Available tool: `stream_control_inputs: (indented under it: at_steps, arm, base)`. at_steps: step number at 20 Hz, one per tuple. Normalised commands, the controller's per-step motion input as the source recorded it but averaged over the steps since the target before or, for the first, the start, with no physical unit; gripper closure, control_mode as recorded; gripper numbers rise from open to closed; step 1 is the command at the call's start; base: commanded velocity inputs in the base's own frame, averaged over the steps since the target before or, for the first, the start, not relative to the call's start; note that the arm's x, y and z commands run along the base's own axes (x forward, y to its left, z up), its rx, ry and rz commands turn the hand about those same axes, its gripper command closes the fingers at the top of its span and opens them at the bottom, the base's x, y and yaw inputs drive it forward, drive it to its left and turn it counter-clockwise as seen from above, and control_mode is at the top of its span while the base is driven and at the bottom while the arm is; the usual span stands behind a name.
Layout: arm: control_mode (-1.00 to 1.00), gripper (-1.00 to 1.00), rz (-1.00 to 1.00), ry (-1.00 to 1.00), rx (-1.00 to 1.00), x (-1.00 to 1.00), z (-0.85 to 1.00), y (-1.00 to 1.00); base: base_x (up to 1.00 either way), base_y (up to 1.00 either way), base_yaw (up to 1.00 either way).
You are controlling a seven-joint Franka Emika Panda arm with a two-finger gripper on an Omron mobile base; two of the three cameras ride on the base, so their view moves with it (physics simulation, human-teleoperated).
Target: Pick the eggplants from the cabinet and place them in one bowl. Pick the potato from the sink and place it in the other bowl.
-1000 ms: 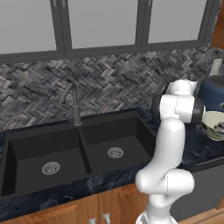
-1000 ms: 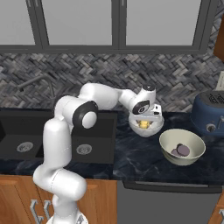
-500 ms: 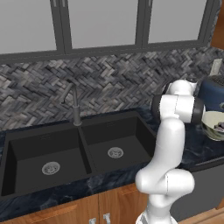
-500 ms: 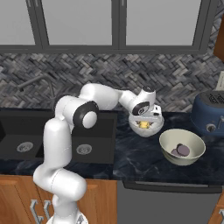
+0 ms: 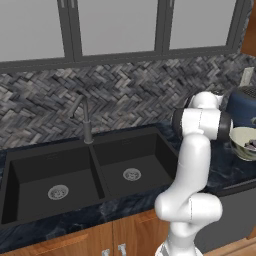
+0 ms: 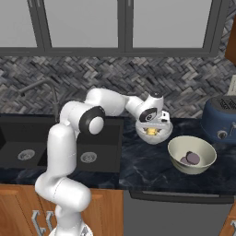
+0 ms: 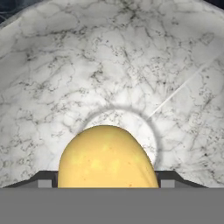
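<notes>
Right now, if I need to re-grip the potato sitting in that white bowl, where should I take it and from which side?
Take the potato across its short width, coming straight down through the white bowl's open top. It is a smooth oblong lump at the bowl's bottom, and the walls curve up all around it, so a side approach looks blocked. The gripper flanks it that way now.

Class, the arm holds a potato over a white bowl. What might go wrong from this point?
1. The tool grips the potato low over the marbled bowl; going lower may press or shove that bowl.
2. In the right base view, it seems close to the cream bowl holding the eggplants; a shove might bump it.
</notes>
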Motion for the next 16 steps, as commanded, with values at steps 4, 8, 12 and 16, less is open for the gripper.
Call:
stream_control_inputs:
  at_steps: [4, 8, 12, 16]
  arm:
    - [-1.0, 1.0, 0.0, 0.0, 0.0, 0.0, 0.0, 0.0]
    - [-1.0, 1.0, 0.0, 0.0, 0.0, 0.0, 0.0, 0.0]
    - [-1.0, -1.0, 0.0, 0.0, 0.0, 0.0, 0.0, 0.0]
    - [-1.0, -1.0, 0.0, 0.0, 0.0, 0.01, 0.0, 0.0]
  base:
    - [0.0, 0.0, 0.0]
    - [0.0, 0.0, 0.0]
    - [0.0, 0.0, 0.0]
    - [0.0, 0.0, 0.0]
